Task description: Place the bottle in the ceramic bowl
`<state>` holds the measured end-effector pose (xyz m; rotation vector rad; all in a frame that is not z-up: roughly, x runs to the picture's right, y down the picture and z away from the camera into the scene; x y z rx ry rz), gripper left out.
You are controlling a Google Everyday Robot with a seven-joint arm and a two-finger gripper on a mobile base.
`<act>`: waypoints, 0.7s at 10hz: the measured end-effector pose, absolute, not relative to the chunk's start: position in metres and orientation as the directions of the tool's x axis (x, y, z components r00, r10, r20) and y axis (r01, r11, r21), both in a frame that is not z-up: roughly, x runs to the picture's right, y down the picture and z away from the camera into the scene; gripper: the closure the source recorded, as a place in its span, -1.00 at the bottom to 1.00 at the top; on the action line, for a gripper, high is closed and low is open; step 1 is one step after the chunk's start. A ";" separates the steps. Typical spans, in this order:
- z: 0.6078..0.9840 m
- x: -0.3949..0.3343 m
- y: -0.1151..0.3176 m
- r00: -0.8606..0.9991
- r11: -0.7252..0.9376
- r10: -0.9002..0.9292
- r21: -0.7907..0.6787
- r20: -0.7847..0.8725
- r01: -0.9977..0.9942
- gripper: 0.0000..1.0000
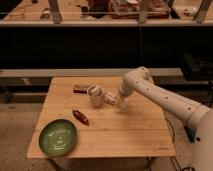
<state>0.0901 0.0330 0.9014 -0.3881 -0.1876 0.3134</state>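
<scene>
Closest in, the green ceramic bowl (58,137) sits empty on the wooden counter (125,135), well in front and to the left of the white cup (95,95). A dark red oblong thing (80,117) lies between bowl and cup. Just right of the cup is the small pale bottle (111,98), with the gripper (121,103) low on its other side. Can't tell how the jaws stand or whether they've got it. Looks like the grasping step. The next move probably needs a firm hold, then a lift clear of the cup and over to the bowl. Back-left of the cup there's a brown bar (80,89).
</scene>
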 end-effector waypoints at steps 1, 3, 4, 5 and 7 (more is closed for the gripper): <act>0.912 0.086 0.036 0.937 0.874 0.329 -0.412 0.116 -0.256 -0.60; 0.930 0.084 0.043 0.936 0.863 0.332 -0.440 0.120 -0.250 -0.60; 0.936 0.085 0.047 0.934 0.859 0.334 -0.448 0.126 -0.247 -0.60; 0.944 0.085 0.053 0.933 0.856 0.335 -0.455 0.133 -0.243 -0.60; 0.954 0.092 0.061 0.926 0.844 0.353 -0.474 0.135 -0.252 -0.60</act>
